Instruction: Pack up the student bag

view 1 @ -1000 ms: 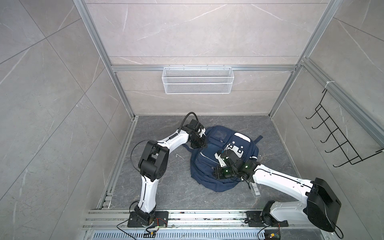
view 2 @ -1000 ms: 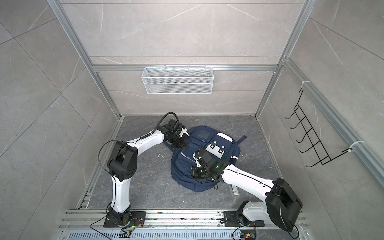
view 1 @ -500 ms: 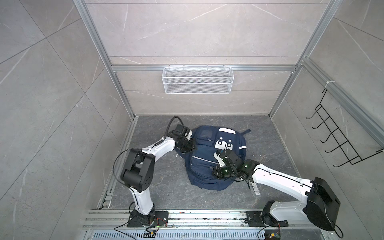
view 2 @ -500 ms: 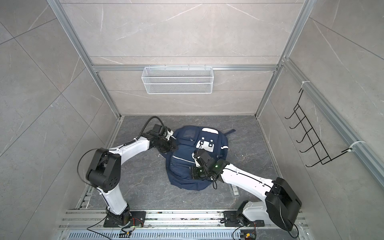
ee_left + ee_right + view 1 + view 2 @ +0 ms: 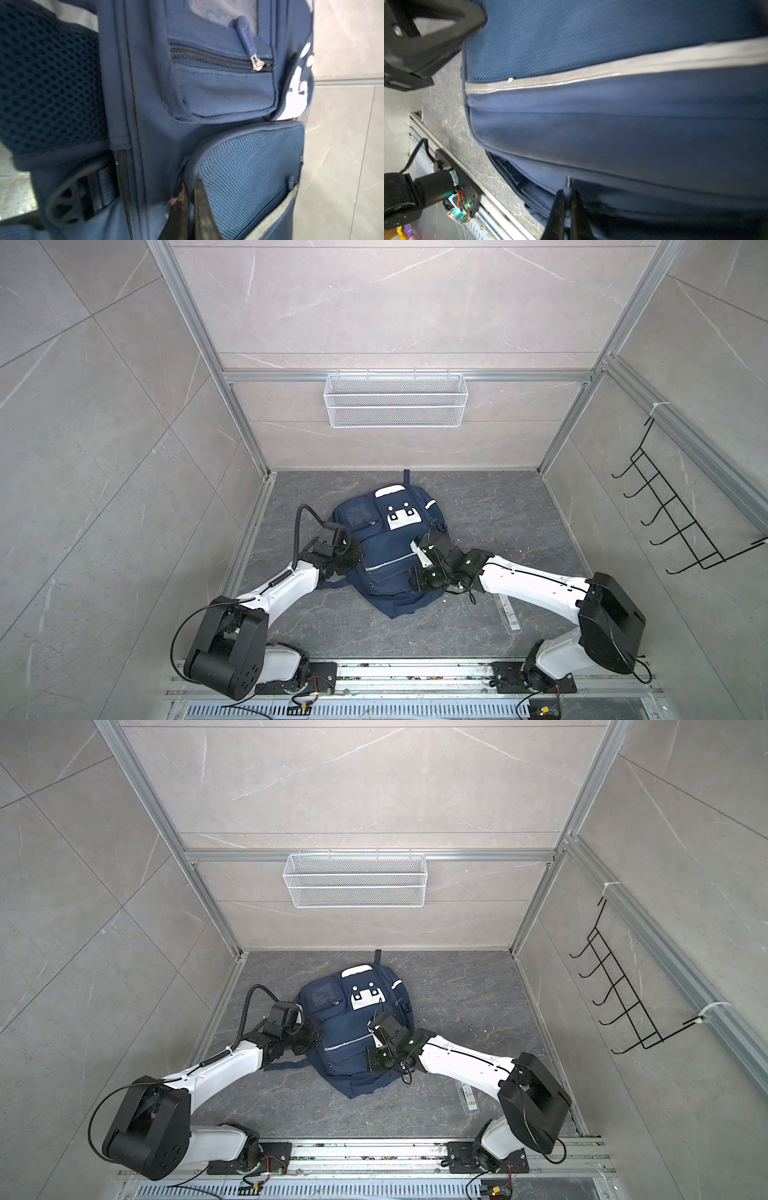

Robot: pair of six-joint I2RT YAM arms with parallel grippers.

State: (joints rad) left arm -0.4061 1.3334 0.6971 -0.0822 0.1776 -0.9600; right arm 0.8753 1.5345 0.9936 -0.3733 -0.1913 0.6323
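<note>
Since a second ago: student bag [image 5: 386, 547] turned and drawn leftward, arms with it. In both top views: bag on floor [image 5: 498, 506], long axis wall-to-rail, left gripper [image 5: 354, 559] and right gripper [image 5: 415, 578] on opposite flanks. Left wrist: pinched tight on pocket seam [image 5: 188, 166]. Right wrist: pinched tight on small metal tab [image 5: 568, 181]

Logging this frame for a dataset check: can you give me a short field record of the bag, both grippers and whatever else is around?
student bag: navy, lying front up on the floor
left gripper: shut, pinching the rim of the bag's mesh pocket
right gripper: shut on what looks like a zip pull, low on the bag's side
wire basket: white, hung on the back wall
clear flat strip: on the floor near the right arm, apart from the bag
</note>
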